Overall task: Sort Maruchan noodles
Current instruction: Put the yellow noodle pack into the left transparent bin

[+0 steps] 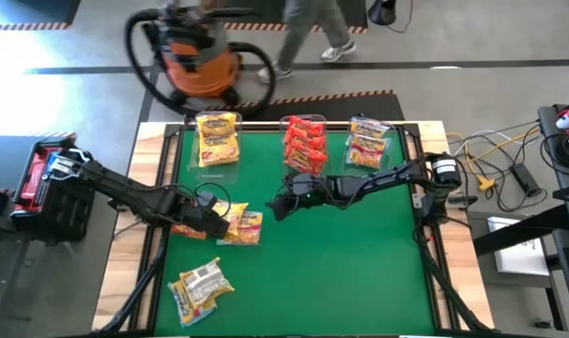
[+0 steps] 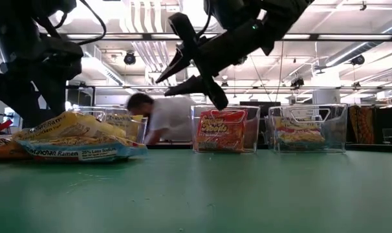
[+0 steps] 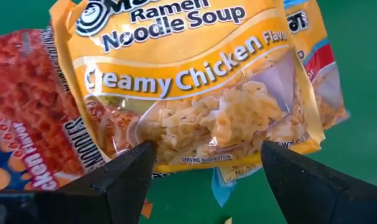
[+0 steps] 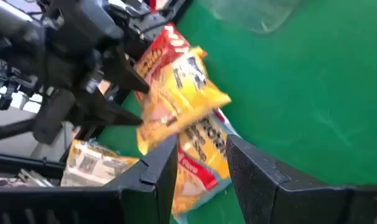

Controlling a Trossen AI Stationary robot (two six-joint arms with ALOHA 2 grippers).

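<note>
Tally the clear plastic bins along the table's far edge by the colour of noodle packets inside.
Clear plastic bin of yellow-orange crinkly packets: 1
Clear bin of red packets: 1
Clear bin of pale multicoloured packets: 1
Total: 3 bins

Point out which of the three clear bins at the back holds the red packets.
The middle bin: its packets are red. The bin on the left arm's side holds yellow ones; the one on the right arm's side holds pale multicoloured ones.
</note>
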